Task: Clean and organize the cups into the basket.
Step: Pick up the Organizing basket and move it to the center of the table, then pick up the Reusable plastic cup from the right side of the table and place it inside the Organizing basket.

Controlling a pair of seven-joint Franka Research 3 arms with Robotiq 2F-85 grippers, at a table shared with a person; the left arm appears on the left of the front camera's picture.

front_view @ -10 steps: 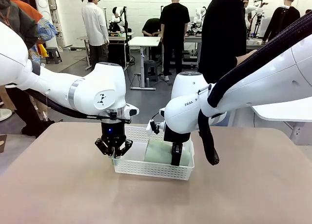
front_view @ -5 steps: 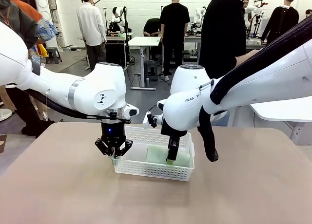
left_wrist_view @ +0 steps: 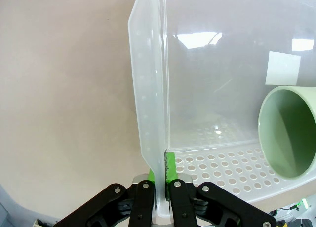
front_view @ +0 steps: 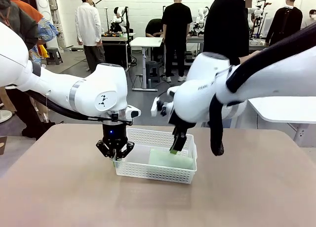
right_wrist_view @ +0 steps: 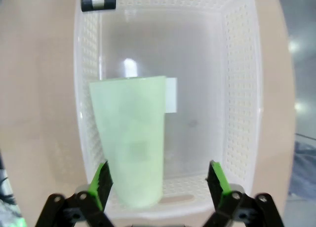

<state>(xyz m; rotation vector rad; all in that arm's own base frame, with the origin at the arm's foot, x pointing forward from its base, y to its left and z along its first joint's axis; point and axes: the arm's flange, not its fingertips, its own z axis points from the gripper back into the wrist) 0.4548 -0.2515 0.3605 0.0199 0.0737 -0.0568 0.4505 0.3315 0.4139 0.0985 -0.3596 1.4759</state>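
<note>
The white lattice basket (front_view: 148, 171) sits mid-table. A pale mint green cup (front_view: 170, 158) lies on its side inside it; its body shows in the right wrist view (right_wrist_view: 131, 143) and its open mouth in the left wrist view (left_wrist_view: 289, 133). My left gripper (front_view: 115, 155) is shut on the basket's left end wall (left_wrist_view: 150, 113), pinching the thin rim between its pads. My right gripper (front_view: 176, 148) hangs open just above the cup at the basket's right end, holding nothing (right_wrist_view: 159, 180). The tan-brown cups are out of view.
A person in black (front_view: 227, 34) stands at the table's far side behind the right arm. The tan tabletop (front_view: 59, 187) spreads bare on all sides of the basket. A white side table (front_view: 284, 111) stands at the right.
My right gripper has risen higher over the mint cup in the basket, still open, leaving the cup lying inside. The left gripper has held still on the basket wall.
</note>
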